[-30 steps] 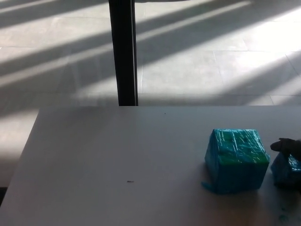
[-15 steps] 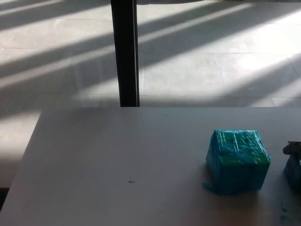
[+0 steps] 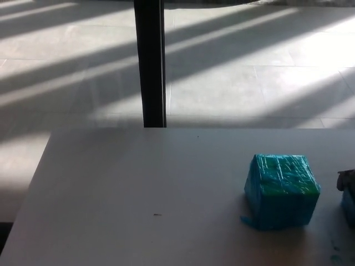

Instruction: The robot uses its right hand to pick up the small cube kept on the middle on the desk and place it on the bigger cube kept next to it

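The bigger cube (image 3: 282, 191), wrapped in crinkled teal-blue tape with a greenish top, stands on the white desk (image 3: 138, 188) toward its right side. At the picture's right edge only a blue sliver of the small cube (image 3: 350, 206) shows, to the right of the bigger cube and apart from it. A dark bit of my right hand (image 3: 346, 179) sits just above that sliver, touching or nearly touching it. The rest of the hand is cut off by the frame. My left hand does not show.
A black vertical post (image 3: 150, 64) rises behind the desk's far edge. Beyond it lies a tiled floor (image 3: 249, 66) striped with sunlight. A tiny dark speck (image 3: 157, 214) marks the desk left of centre, and a small teal scrap (image 3: 334, 256) lies at the lower right.
The camera has shifted slightly. Beyond that shift, the right hand and the small cube have slid rightward, so less of both shows now. The bigger cube has stayed put.
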Available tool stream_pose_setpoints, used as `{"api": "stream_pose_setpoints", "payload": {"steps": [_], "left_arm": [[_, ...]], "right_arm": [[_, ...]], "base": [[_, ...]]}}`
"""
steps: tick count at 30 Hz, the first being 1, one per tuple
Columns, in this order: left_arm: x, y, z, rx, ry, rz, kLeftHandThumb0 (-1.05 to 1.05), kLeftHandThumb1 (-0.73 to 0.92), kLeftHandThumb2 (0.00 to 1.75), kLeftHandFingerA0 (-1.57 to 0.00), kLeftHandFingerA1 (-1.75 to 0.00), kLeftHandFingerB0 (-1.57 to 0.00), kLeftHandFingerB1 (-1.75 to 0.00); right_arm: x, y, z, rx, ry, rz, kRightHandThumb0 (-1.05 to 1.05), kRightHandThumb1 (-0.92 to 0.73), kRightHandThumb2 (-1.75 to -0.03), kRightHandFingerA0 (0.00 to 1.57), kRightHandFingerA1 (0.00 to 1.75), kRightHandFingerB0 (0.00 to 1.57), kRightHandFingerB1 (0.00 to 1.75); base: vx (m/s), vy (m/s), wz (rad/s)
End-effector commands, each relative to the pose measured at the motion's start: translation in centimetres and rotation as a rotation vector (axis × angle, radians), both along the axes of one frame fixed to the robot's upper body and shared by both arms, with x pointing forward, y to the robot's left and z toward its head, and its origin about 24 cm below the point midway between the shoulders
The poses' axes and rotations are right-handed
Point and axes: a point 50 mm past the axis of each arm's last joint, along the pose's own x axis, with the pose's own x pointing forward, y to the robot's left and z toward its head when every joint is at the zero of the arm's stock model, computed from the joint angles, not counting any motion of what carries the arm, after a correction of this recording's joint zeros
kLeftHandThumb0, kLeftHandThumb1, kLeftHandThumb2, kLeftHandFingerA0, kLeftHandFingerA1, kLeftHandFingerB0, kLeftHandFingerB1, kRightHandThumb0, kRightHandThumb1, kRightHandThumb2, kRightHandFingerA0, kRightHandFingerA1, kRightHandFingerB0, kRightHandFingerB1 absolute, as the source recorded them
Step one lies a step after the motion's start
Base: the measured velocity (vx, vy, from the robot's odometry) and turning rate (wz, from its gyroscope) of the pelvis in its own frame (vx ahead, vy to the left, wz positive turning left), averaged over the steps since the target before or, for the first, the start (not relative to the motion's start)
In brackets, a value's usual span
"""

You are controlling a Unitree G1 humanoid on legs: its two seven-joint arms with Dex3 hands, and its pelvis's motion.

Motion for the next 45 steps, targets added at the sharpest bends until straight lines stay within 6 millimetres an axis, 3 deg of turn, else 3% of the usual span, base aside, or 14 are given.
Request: {"api": "stream_pose_setpoints", "payload": {"steps": [1, 3, 4, 5, 6, 7, 8, 11, 12, 13, 21, 22, 24, 45], "left_arm": [[-0.1, 0.7, 0.8, 0.01, -0.008, 0.024, -0.82, 0.77, 0.64, -0.3, -0.54, -0.36, -0.43], [-0.1, 0.7, 0.8, 0.013, -0.007, 0.016, -0.82, 0.78, 0.64, -0.3, -0.55, -0.36, -0.43], [-0.1, 0.8, 0.8, 0.023, 0.002, 0.008, -0.82, 0.79, 0.64, -0.31, -0.54, -0.38, -0.42], [-0.1, 0.8, 0.8, 0.036, 0.009, -0.002, -0.85, 0.65, 1.07, -0.35, -0.62, -0.31, -0.52], [-0.1, 0.8, 0.8, 0.016, -0.009, 0.021, -0.81, 0.77, 0.63, -0.39, -0.55, -0.39, -0.42], [-0.1, 0.8, 0.8, 0.013, -0.009, 0.019, -0.81, 0.78, 0.64, -0.37, -0.55, -0.39, -0.43], [-0.1, 0.8, 0.9, 0.008, -0.014, 0.026, -0.8, 0.76, 0.63, -0.37, -0.55, -0.39, -0.43], [-0.1, 0.8, 0.8, 0.014, -0.007, 0.026, -0.82, 0.77, 0.63, -0.36, -0.55, -0.4, -0.42], [-0.1, 0.8, 0.8, 0.018, -0.003, 0.017, -0.84, 0.64, 1.06, -0.34, -0.61, -0.3, -0.52], [-0.1, 0.7, 0.7, 0.025, 0.004, 0.006, -0.81, 0.79, 0.64, -0.36, -0.54, -0.38, -0.43], [-0.2, 0.8, 0.8, 0.021, -0.001, 0.013, -0.78, 0.78, 0.64, -0.35, -0.54, -0.36, -0.43], [-0.3, 0.8, 0.8, 0.027, 0.013, 0.005, -0.84, 0.65, 1.07, -0.32, -0.61, -0.3, -0.53], [-0.3, 0.7, 0.7, 0.033, 0.019, -0.004, -0.82, 0.79, 0.64, -0.33, -0.54, -0.37, -0.42], [-0.8, 0.8, 0.7, 0.023, 0.011, 0.019, -0.75, 0.78, 0.63, -0.37, -0.54, -0.38, -0.43]], "right_arm": [[-2.5, -1.7, -3.7, -0.151, 0.127, 0.016, -0.27, -0.69, -0.61, 0.71, 1.61, 0.73, 0.76], [-2.7, -1.7, -3.8, -0.155, 0.089, 0.071, -0.28, -0.69, -0.62, 0.74, 1.62, 0.74, 0.71], [-2.9, -1.7, -3.9, -0.141, 0.052, 0.099, -0.3, -0.73, -0.63, 0.79, 1.67, 0.72, 1.07], [-3.1, -1.8, -4.0, -0.137, 0.024, 0.132, -0.29, -0.73, -0.61, 0.79, 1.7, 0.68, 1.22], [-3.3, -1.7, -4.1, -0.108, -0.017, 0.155, -0.26, -0.72, -0.62, 0.8, 1.71, 0.68, 1.36], [-3.4, -1.7, -4.2, -0.089, -0.052, 0.178, -0.38, -0.59, -0.95, 1.11, 1.36, 0.83, 1.19], [-3.5, -1.7, -4.2, -0.073, -0.075, 0.19, -0.28, -0.78, -0.65, 0.8, 1.75, 0.65, 1.48], [-3.6, -1.5, -4.1, -0.023, -0.104, 0.2, -0.26, -0.79, -0.66, 0.76, 1.74, 0.65, 1.43], [-3.5, -1.5, -4.0, 0.008, -0.112, 0.197, -0.26, -0.79, -0.67, 0.75, 1.73, 0.69, 1.37], [-3.4, -1.4, -3.8, 0.027, -0.118, 0.195, -0.23, -0.79, -0.68, 0.79, 1.7, 0.69, 1.33], [-1.9, -1.4, -0.5, 0.246, -0.208, 0.125, -0.18, -0.71, -0.77, 0.76, 1.66, 0.69, 1.41], [-1.6, -1.4, 0.1, 0.28, -0.241, 0.118, -0.17, -0.72, -0.77, 0.78, 1.65, 0.71, 1.4], [-1.0, -1.8, 2.1, 0.315, -0.286, 0.101, -0.18, -0.73, -0.68, 0.73, 1.66, 0.66, 1.38], [1.3, 0.3, 12.7, 0.432, -0.434, 0.253, -0.17, -0.67, -0.76, 0.72, 1.75, 0.62, 1.58]], "base": [[0.0, 0.0, 0.0], [0.0, 0.0, 0.0], [0.0, 0.0, 0.0], [0.0, 0.0, 0.0], [0.0, 0.0, 0.0], [0.0, 0.0, 0.0], [0.0, 0.0, 0.0], [0.0, 0.0, 0.0], [0.0, 0.0, 0.0], [0.0, 0.0, 0.0], [0.0, 0.0, 0.0], [0.0, 0.0, 0.0], [0.0, 0.0, 0.0], [0.0, 0.0, 0.0]]}}
